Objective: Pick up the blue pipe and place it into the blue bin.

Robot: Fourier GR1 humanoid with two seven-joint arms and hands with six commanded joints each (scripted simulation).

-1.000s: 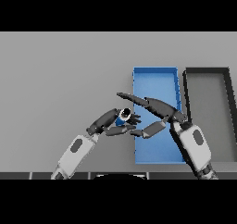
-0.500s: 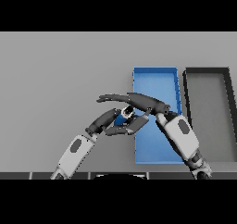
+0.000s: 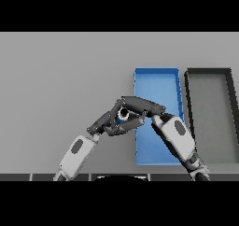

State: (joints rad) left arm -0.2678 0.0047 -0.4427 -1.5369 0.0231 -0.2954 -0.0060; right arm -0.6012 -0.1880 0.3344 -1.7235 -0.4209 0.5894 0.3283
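Note:
The blue pipe (image 3: pixel 124 114) is short, with a pale open end facing up, and is held above the table just left of the blue bin (image 3: pixel 156 71). My left hand (image 3: pixel 103 123) comes up from the lower left, its fingers curled against the pipe's left side. My right hand (image 3: pixel 144 107) reaches in from the lower right across the bin's left wall. Its fingers are bent around the far side of the pipe and its thumb is on the near side. Most of the pipe's body is hidden between the two hands.
A dark grey bin (image 3: pixel 207 71) stands right beside the blue bin, on its right side. My right forearm (image 3: pixel 177 136) lies across the blue bin's near half. Grey table stretches to the left and behind.
My right hand has swung left from over the bin and closed its spread fingers around the pipe. The left hand has kept the pipe in nearly the same place.

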